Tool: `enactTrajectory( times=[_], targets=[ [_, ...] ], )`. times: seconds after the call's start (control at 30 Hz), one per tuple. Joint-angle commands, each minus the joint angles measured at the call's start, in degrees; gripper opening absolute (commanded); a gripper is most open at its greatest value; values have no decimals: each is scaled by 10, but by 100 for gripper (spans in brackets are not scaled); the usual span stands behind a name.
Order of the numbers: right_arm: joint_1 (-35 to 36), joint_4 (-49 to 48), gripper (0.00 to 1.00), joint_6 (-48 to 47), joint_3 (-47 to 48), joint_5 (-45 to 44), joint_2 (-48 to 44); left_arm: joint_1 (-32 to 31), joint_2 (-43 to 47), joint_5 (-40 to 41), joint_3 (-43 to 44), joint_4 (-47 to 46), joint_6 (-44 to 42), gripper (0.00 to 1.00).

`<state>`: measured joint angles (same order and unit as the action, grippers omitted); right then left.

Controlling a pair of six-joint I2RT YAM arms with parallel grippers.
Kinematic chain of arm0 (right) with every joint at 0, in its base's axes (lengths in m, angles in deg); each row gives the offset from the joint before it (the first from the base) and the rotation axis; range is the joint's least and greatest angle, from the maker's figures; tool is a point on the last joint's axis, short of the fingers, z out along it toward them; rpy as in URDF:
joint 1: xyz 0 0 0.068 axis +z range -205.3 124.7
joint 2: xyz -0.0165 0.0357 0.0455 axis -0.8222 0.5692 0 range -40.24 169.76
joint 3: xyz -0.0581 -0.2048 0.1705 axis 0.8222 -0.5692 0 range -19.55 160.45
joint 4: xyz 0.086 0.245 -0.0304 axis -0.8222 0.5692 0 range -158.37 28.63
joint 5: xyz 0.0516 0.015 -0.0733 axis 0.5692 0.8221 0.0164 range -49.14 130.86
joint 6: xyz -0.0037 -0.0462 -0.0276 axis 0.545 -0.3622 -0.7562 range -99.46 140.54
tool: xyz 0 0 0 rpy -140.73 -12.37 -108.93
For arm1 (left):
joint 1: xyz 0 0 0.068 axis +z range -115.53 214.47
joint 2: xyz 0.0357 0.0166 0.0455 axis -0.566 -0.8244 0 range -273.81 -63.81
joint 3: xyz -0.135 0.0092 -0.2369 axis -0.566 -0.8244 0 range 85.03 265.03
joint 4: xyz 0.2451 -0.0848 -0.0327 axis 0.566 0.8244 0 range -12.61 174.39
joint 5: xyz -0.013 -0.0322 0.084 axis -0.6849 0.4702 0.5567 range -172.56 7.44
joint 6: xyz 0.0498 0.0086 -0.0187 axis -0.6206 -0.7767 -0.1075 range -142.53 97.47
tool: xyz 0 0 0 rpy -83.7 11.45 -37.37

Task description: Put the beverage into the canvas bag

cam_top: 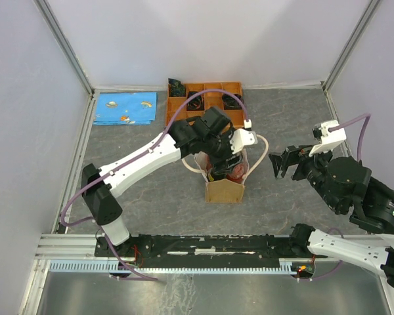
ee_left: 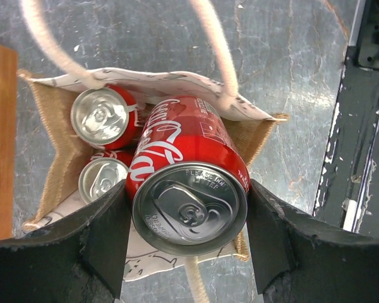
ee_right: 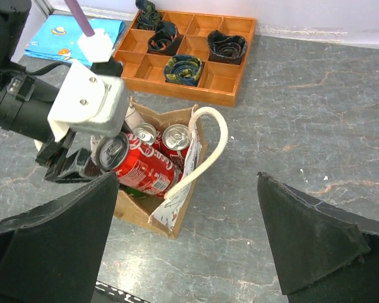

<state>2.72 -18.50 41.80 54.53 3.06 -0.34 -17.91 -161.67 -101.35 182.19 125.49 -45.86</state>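
The beverage, a red Coca-Cola can (ee_left: 189, 183), is clamped by the left gripper (ee_left: 189, 227), whose two dark fingers (ee_left: 104, 237) press on its sides just below the silver top. The can hangs tilted in the mouth of the canvas bag (ee_left: 54, 129), with its lower end dipping past the rim. Its base is hidden in every view, so whether it rests on anything inside cannot be told. In the top view the left wrist covers most of the bag's opening and only a patch of red shows. In the left wrist view the fingers cut off the bag's near edge.

There are three cans in all. Besides the held one, a far can (ee_left: 101, 115) and a near can (ee_left: 103, 178) stand upright side by side in the bag, just beside the tilted can. The bag has two cream rope handles (ee_left: 220, 57), and one arcs close past the held can.

The bag stands on the grey table (cam_top: 289, 125). To its right, apart from it, the right gripper (cam_top: 279, 165) hovers with its jaws spread wide and nothing between them. Behind the bag lies an orange compartmented tray (ee_right: 227, 95). It holds four dark rolled things (ee_right: 184, 68), and what they are cannot be made out. A blue printed cloth (cam_top: 125, 108) lies left of the tray.
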Motion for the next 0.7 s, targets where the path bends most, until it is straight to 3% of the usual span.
enactTrajectory(
  times=[0.0,0.67],
  targets=[
    [2,-8,99,8,-7,-18,-15,-30,27,-2,6,-22,-53,3],
    [2,6,99,35,-35,-22,-38,-50,42,60,-9,66,-122,3]
  ],
)
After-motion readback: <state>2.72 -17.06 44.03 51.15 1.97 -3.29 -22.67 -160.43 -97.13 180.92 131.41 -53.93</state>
